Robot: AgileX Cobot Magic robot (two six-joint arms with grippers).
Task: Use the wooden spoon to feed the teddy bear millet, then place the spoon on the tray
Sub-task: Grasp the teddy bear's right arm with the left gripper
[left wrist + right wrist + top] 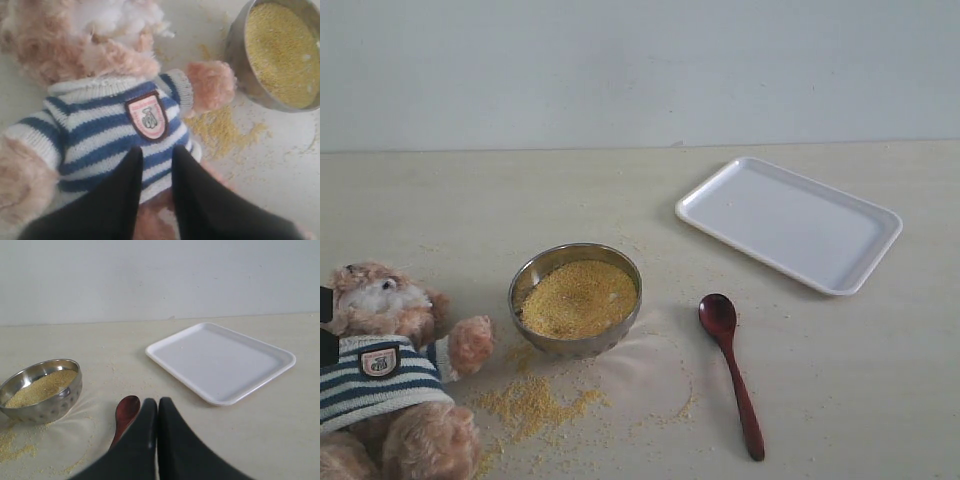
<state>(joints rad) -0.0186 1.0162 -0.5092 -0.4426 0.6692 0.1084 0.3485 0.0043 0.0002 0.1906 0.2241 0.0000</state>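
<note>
Here the wooden spoon (127, 411) lies on the table.

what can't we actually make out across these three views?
- Handle of the wooden spoon: right wrist view, mostly hidden behind the right gripper.
- Legs of the teddy bear: exterior view, cut off by the left and bottom edges.
- Bear's face: left wrist view, blurred and cut off by the top edge.
- Lettering on the badge: too small and soft.
- Lower sweater: left wrist view, covered by the left gripper.
</note>
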